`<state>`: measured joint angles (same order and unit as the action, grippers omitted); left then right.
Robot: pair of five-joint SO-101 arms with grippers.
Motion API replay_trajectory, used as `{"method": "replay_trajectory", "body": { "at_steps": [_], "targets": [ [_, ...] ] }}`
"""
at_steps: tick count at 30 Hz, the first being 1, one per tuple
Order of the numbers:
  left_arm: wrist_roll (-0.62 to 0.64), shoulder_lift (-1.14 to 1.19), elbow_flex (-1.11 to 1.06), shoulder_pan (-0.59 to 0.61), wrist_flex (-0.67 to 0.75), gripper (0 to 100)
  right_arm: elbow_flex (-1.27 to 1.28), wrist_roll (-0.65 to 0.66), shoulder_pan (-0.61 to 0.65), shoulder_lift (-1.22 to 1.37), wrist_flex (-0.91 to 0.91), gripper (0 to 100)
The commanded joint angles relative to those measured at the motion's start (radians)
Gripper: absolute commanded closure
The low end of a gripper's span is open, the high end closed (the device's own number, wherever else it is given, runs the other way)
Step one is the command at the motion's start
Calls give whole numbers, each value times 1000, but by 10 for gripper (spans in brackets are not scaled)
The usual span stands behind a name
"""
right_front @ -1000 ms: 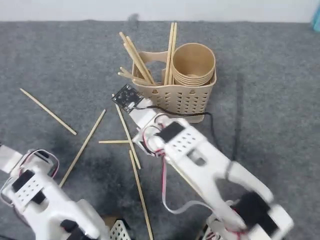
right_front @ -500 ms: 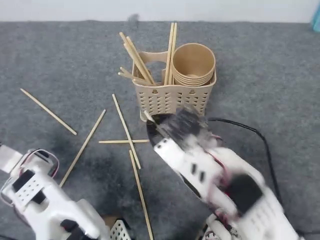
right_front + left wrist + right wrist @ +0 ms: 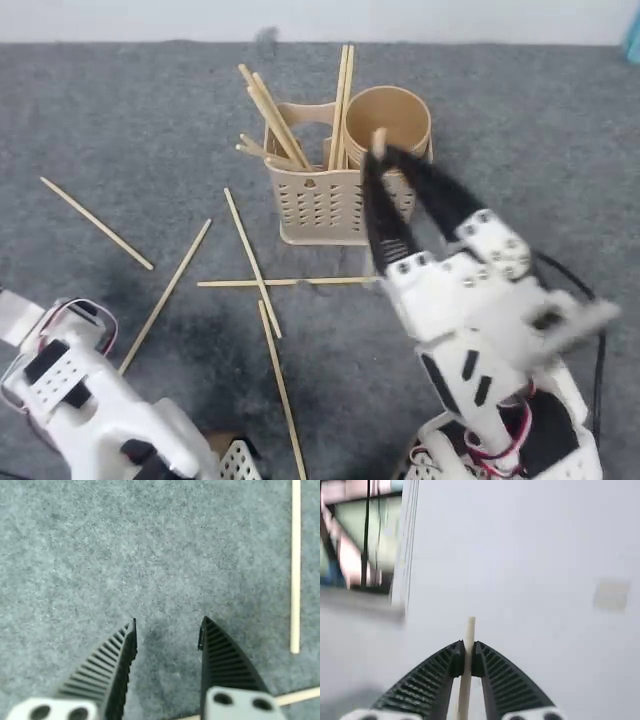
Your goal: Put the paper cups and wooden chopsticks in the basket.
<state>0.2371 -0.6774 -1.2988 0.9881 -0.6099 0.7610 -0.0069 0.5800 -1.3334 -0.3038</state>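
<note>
The beige basket [image 3: 318, 205] stands at the back middle of the grey carpet. It holds a stack of paper cups [image 3: 392, 112] and several wooden chopsticks [image 3: 272, 108]. My right gripper [image 3: 380, 152] is raised in front of the cups, shut on one chopstick [image 3: 379, 137] whose tip pokes out above the fingers. In the right wrist view the same chopstick [image 3: 469, 630] stands between the closed tips of the right gripper [image 3: 468, 657], against a pale wall. My left gripper [image 3: 167, 632] hangs open over bare carpet, with a loose chopstick [image 3: 296, 565] off to one side.
Several loose chopsticks lie on the carpet left of and in front of the basket: one far left [image 3: 95, 222], a slanted one [image 3: 165, 295], a crossing pair [image 3: 252, 262] and one nearer the front [image 3: 282, 390]. The left arm's body [image 3: 80, 400] fills the front left corner.
The right arm swung up from the carpet in front of the basket, carrying a chopstick, and now points upward before the cups. The left arm has stayed still.
</note>
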Motion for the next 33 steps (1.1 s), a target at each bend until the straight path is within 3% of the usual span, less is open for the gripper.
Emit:
{"method": "replay_trajectory", "body": {
  "at_steps": [1, 12, 22, 30, 33],
  "targets": [
    [9, -29, 2, -11, 23, 805, -12, -101, -48, 110, 286, 991],
    [9, -29, 2, -11, 25, 805, -57, -100, -105, 492, 662, 991],
    [9, -29, 2, -11, 26, 805, -341, -98, -122, 834, 682, 991],
    [9, -29, 2, -12, 26, 805, -287, -98, -122, 960, 691, 991],
    [9, -29, 2, -12, 26, 805, -207, -98, -114, 986, 780, 991]
  ]
}}
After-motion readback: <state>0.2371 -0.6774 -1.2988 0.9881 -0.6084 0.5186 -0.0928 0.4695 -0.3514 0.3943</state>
